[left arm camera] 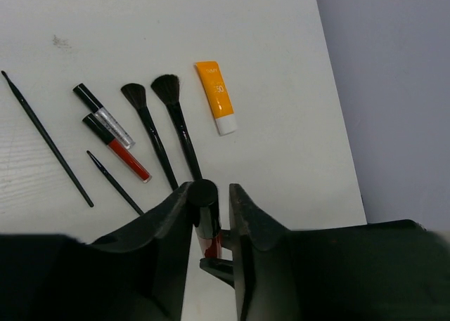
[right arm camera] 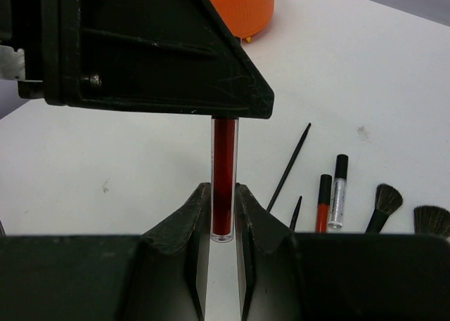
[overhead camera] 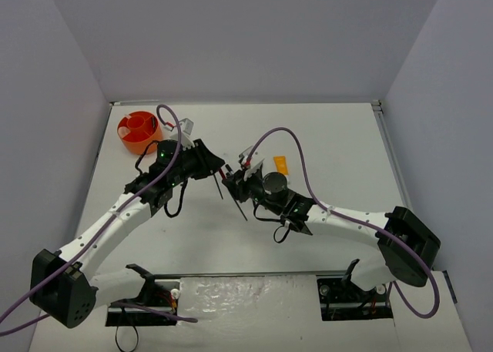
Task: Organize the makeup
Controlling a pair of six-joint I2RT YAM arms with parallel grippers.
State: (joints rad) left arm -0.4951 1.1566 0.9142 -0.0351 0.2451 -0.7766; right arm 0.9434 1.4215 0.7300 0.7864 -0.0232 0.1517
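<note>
Top view: left tool (overhead camera: 222, 169) & right tool (overhead camera: 233, 181) meet over the counter (overhead camera: 347, 136) w/ the red gloss tube (overhead camera: 229, 174) aloft btwn them. The orange holder (overhead camera: 127, 142) sits back-left.

Left wrist: jaws hug the tube's cap w/ a slim gap, can't tell if gripping. Brushes (left arm camera: 166, 89), pencils (left arm camera: 46, 136) & orange-white tube (left arm camera: 216, 96) lie loose, so most sorting's left.

Right wrist: right tool clamped on the tube's lower end. The left tool's body partly blocks the holder.
</note>
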